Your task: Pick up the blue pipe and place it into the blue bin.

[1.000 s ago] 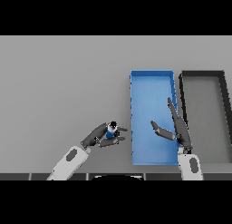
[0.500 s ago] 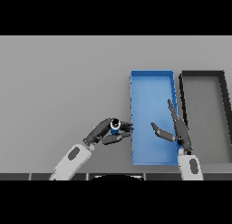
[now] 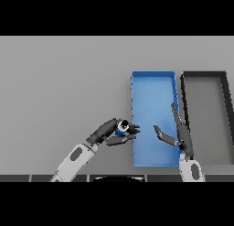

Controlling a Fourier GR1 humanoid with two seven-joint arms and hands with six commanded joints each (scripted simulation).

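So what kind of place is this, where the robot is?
Probably a sorting or practice workbench rather than a home. All that shows is a plain grey table, a blue bin beside a black bin, and the left hand holding a small blue pipe. The right hand is over the blue bin.

blue pipe [image 3: 122, 127]: 1 | blue bin [image 3: 153, 75]: 1 | black bin [image 3: 204, 75]: 1 | hands: 2 (left hand [image 3: 113, 131], right hand [image 3: 176, 131])

The left hand's [image 3: 109, 131] fingers [image 3: 132, 127] cover most of the blue pipe [image 3: 122, 127]; only its end shows between them, its length impossible to judge.
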